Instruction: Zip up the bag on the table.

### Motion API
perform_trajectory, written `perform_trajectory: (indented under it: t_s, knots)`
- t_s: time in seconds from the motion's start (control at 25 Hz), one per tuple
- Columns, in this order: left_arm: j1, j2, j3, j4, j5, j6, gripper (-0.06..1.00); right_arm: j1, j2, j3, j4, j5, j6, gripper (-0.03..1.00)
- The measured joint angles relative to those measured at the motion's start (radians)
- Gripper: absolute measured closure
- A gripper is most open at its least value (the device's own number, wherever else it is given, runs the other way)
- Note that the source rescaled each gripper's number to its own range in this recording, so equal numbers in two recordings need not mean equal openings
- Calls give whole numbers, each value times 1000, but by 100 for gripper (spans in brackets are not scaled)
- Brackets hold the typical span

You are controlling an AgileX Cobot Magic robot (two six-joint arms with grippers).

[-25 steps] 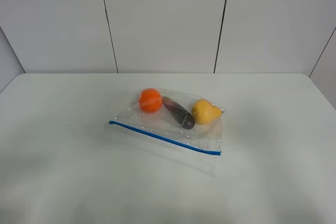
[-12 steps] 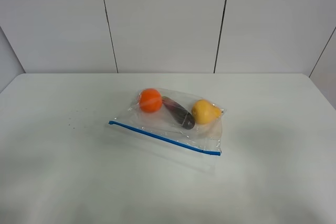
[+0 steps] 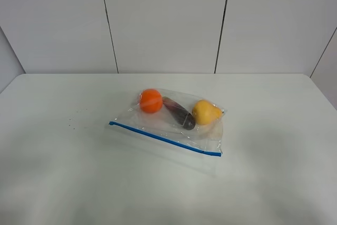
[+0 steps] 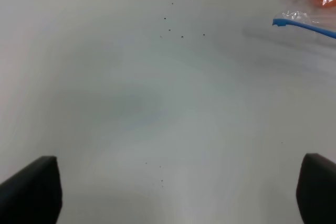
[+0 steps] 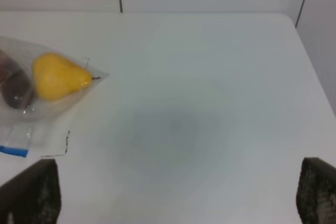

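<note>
Nothing had shifted: the bag (image 3: 174, 122) lay untouched on the tabletop (image 3: 58, 183), both tools (image 4: 178, 192) (image 5: 178, 195) spread wide beside it, zipping unstarted.

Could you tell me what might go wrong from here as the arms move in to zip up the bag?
The bag lies loose on the smooth table, so a one-sided push on the blue zipper strip could slide it. The orange may roll inside and shift it. The clear film could crumple under a claw.
</note>
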Motion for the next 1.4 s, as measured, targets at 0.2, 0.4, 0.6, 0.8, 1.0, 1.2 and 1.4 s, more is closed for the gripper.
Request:
perform_trajectory:
  t_s: [0.2, 0.4, 0.6, 0.8, 1.0, 1.2, 1.4]
  knots:
    - [0, 0, 0, 0, 0, 0, -6, 0, 0, 23, 0, -2, 0, -3]
    - [0, 0, 0, 0, 0, 0, -6, 0, 0, 23, 0, -2, 0, -3]
    - [0, 0, 0, 0, 0, 0, -6, 0, 0, 23, 0, -2, 0, -3]
    - [0, 0, 0, 0, 0, 0, -6, 0, 0, 23, 0, -2, 0, -3]
    - [0, 0, 0, 0, 0, 0, -6, 0, 0, 23, 0, -2, 0, -3]
    - [0, 0, 0, 0, 0, 0, -6, 0, 0, 23, 0, -2, 0, -3]
    - [0, 0, 0, 0, 0, 0, -6, 0, 0, 23, 0, -2, 0, -3]
